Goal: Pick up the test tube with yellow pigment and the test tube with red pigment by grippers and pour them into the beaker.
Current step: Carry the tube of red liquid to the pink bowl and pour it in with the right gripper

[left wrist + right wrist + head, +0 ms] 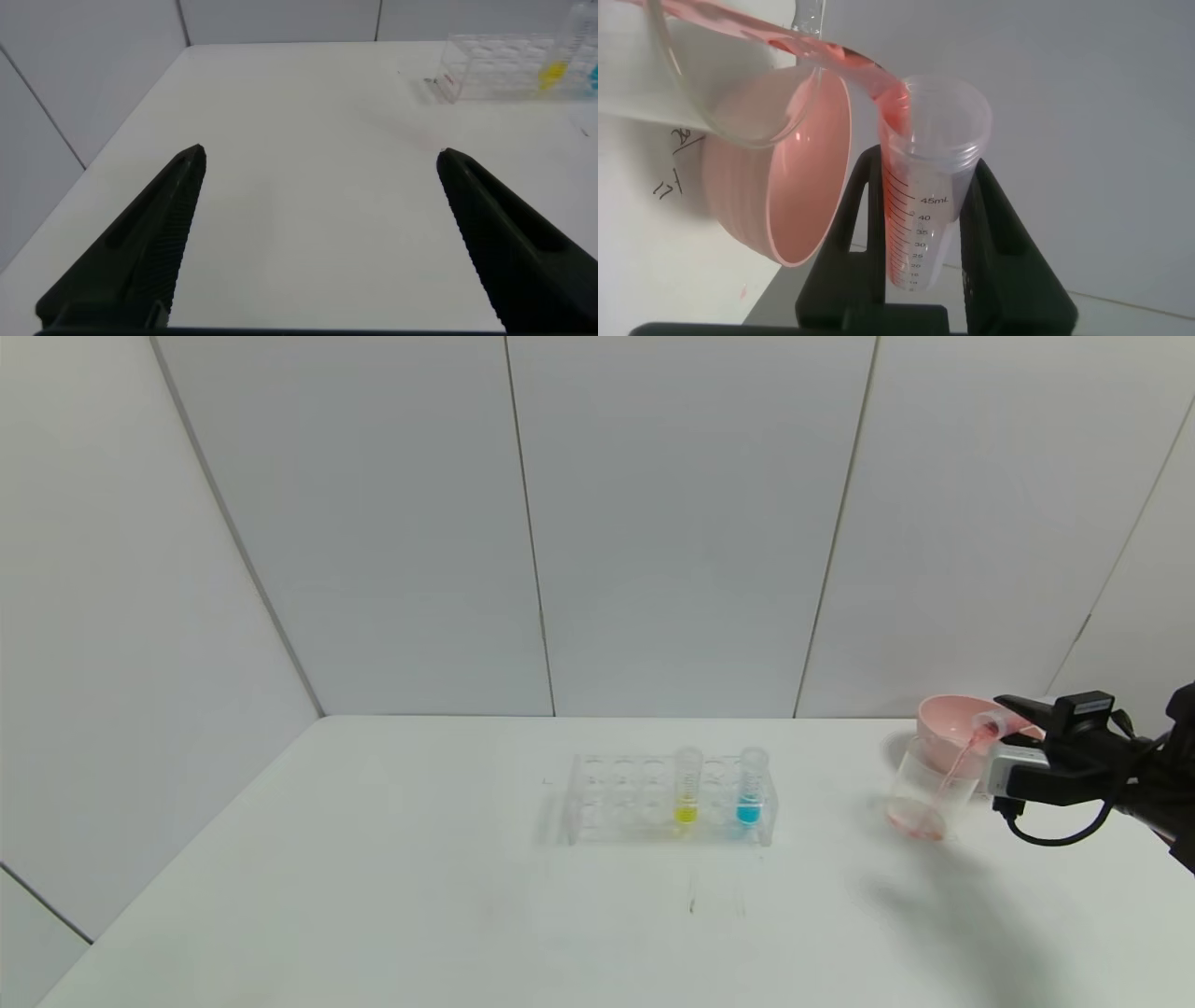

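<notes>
The right gripper (991, 747) sits at the far right of the white bench (373, 877), its fingers (864, 233) clamped on the test tube with red pigment (985, 728). The tube is tipped well over, its open mouth at the rim of the beaker (924, 793), which stands on the bench directly in front of the pink bowl (952, 719). A thin red stream runs from the tube's lip down the beaker's inner wall, and a shallow pink-red pool lies in the beaker's bottom. In the right wrist view the tube (924, 177) shows printed graduation marks along its side (the 45 mL line is readable), with red liquid lying along its lower wall and spilling over the lip into the beaker (729, 84); the bowl (794, 177) is just beside it.

Near the middle of the bench stands a clear tube rack (635, 803). The test tube with yellow pigment (687, 786) stands upright in it, and a tube with blue liquid (750, 787) stands upright a couple of slots to its right.

The left gripper (318, 233) hangs above the bare left part of the bench, well apart from the rack (505, 67), its fingers (149, 243) spread wide with nothing between them.
</notes>
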